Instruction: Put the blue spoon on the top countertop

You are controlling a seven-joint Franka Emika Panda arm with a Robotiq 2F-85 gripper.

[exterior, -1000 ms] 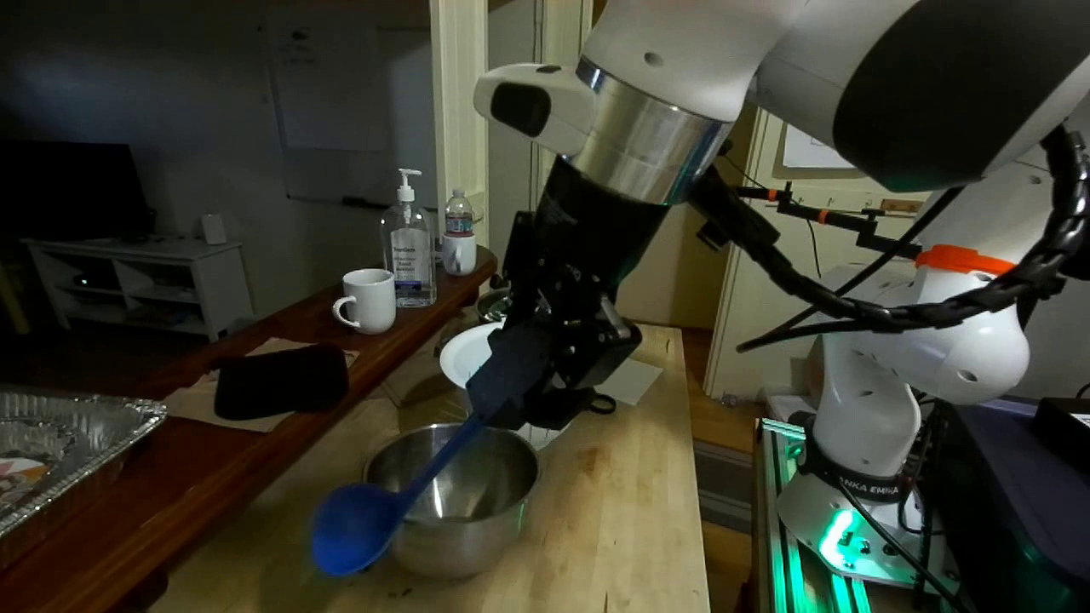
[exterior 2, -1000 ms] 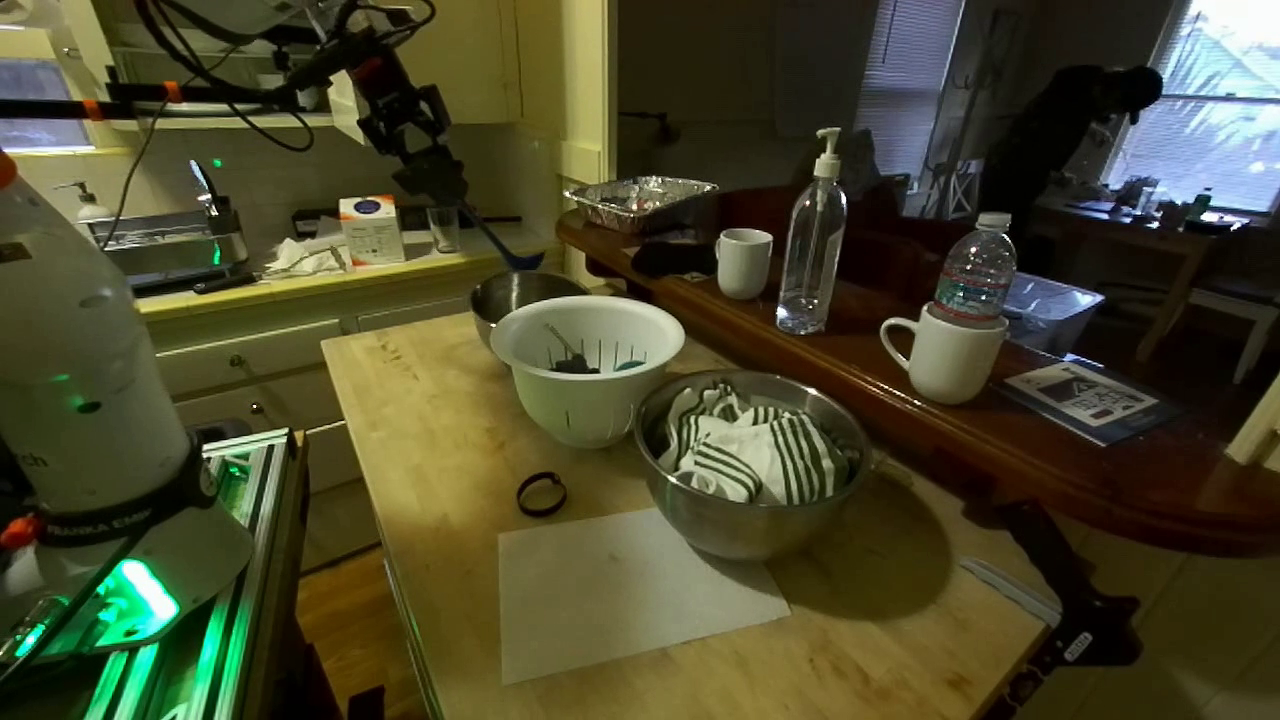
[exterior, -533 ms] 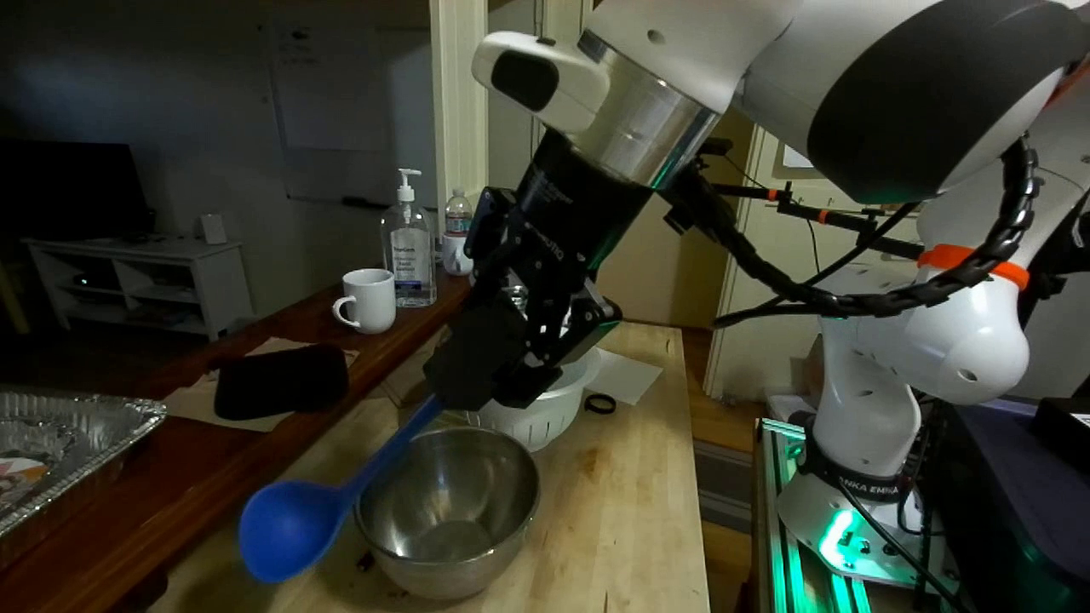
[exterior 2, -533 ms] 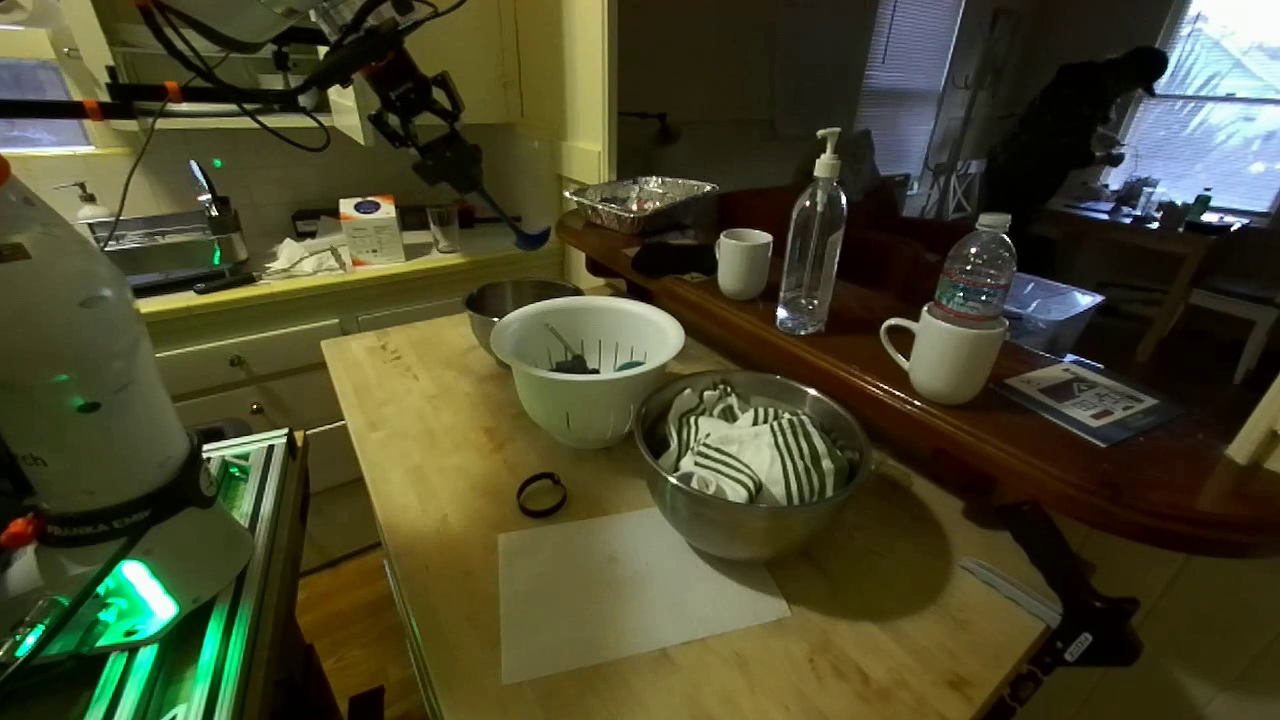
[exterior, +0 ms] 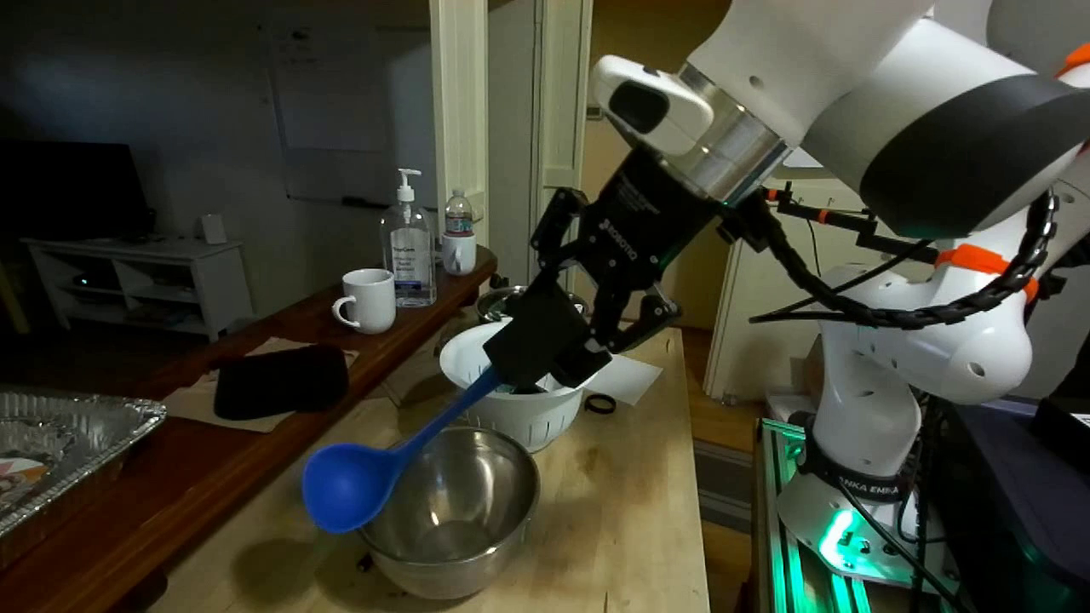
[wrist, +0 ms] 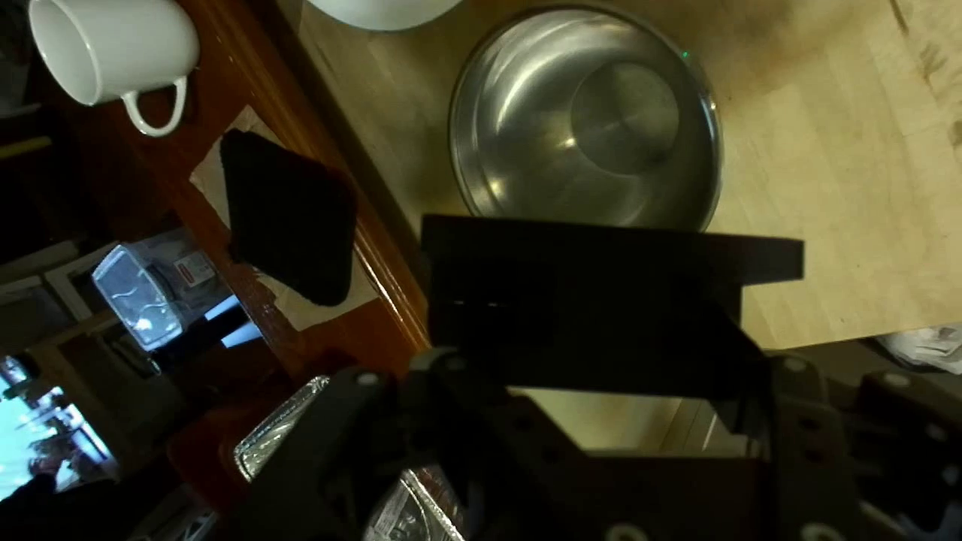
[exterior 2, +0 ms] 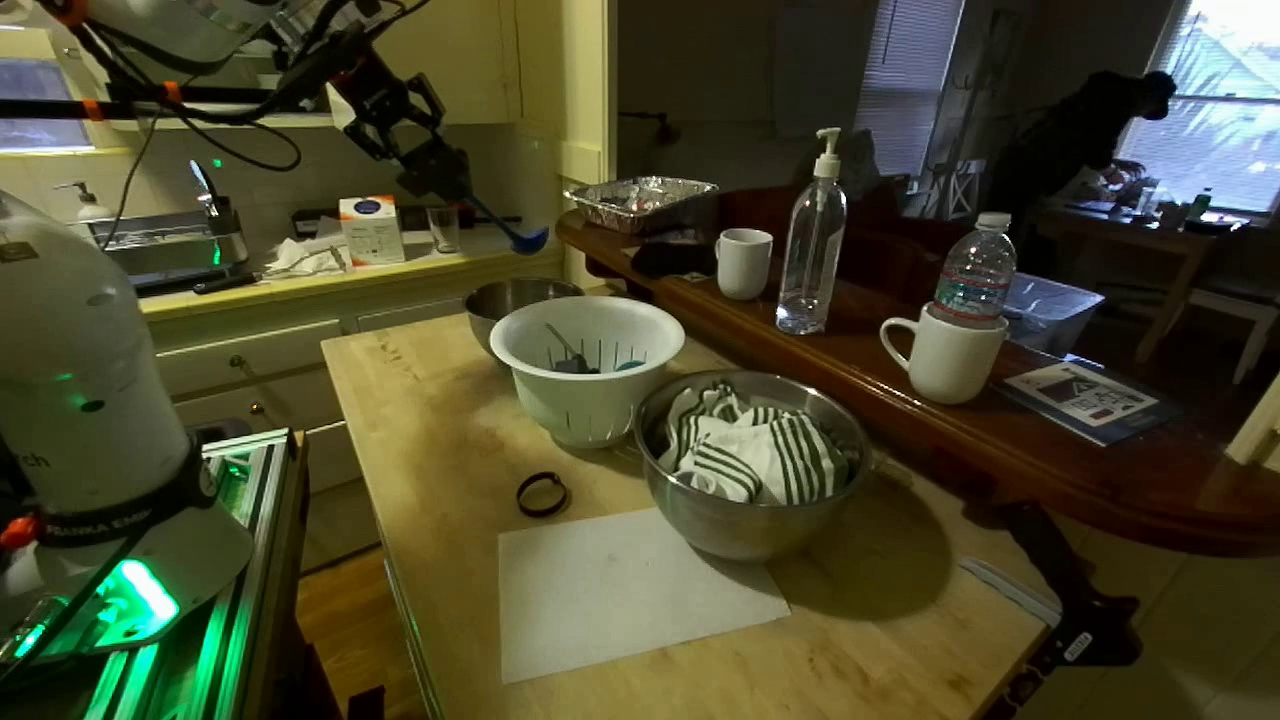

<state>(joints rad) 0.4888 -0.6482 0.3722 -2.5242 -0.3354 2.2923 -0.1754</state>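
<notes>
The blue spoon point(exterior: 345, 487) hangs in the air, tilted, its rounded bowl low and its handle rising into a black block point(exterior: 535, 334). My gripper point(exterior: 555, 334) is shut on that block. In an exterior view the blue spoon point(exterior 2: 530, 240) appears above the far steel bowl, with my gripper point(exterior 2: 437, 168) up and to its left. The wrist view shows the black block point(wrist: 586, 300) across the jaws, and no blue of the spoon is visible there. The top countertop point(exterior: 200, 460), dark reddish-brown and raised, runs beside the pale counter; in the wrist view the top countertop point(wrist: 361, 330) lies to the left.
On the top countertop are a foil pan point(exterior: 77, 443), a black pad point(exterior: 281, 383), a white mug point(exterior: 370, 300) and a sanitizer bottle point(exterior: 411, 255). The pale counter holds a steel bowl point(exterior: 451, 511), a white colander point(exterior 2: 590, 400) and a towel-filled steel bowl point(exterior 2: 750, 530).
In an exterior view my gripper and the spoon swung left, then came back right and rose. The spoon stays held. A person in the background shifted.
</notes>
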